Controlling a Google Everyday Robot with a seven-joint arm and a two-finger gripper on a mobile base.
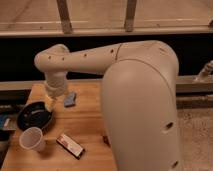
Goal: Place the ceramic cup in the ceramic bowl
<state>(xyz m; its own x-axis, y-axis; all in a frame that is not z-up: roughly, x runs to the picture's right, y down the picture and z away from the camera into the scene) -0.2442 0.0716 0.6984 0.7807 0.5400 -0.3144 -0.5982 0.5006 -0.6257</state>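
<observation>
The white ceramic cup [32,139] stands upright near the front left of the wooden table [90,127]. The black ceramic bowl [34,116] lies just behind it, at the table's left edge. My gripper [51,103] hangs from the white arm above the table, at the bowl's right rim and behind the cup.
A blue sponge-like object [70,99] lies right of the gripper. A flat red and white packet [70,145] lies right of the cup. My large white arm [140,100] covers the table's right half. A dark window wall runs behind.
</observation>
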